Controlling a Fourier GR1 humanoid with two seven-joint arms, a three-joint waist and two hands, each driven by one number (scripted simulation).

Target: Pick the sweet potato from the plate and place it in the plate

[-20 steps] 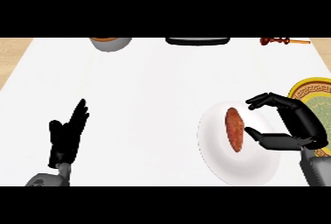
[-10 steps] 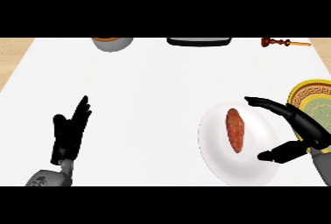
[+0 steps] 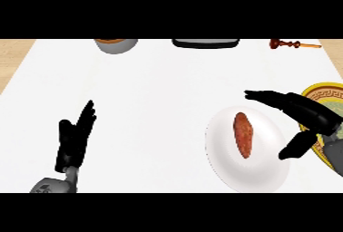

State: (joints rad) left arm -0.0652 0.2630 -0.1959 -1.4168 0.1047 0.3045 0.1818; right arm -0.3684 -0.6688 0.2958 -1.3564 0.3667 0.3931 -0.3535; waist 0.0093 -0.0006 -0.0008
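Note:
A reddish-brown sweet potato (image 3: 244,134) lies lengthwise in the middle of a white plate (image 3: 226,163) at the right of the white counter. My right hand (image 3: 305,113) hovers just right of the plate, open, fingers stretched out past the potato's far end and the thumb (image 3: 296,145) hanging by the plate's right rim. Nothing is between fingers and thumb. A yellow patterned plate (image 3: 323,92) lies at the far right edge, partly hidden behind that hand. My left hand (image 3: 74,138) rests open at the lower left, fingers pointing up.
Along the counter's far edge stand a grey bowl (image 3: 116,44), a dark tray (image 3: 206,43) and a brown wooden utensil (image 3: 291,44). Wood-coloured floor shows past the counter's left and right top corners.
My right hand has spread open wider beside the sweet potato. The potato still lies free on the white plate. The left hand has barely moved.

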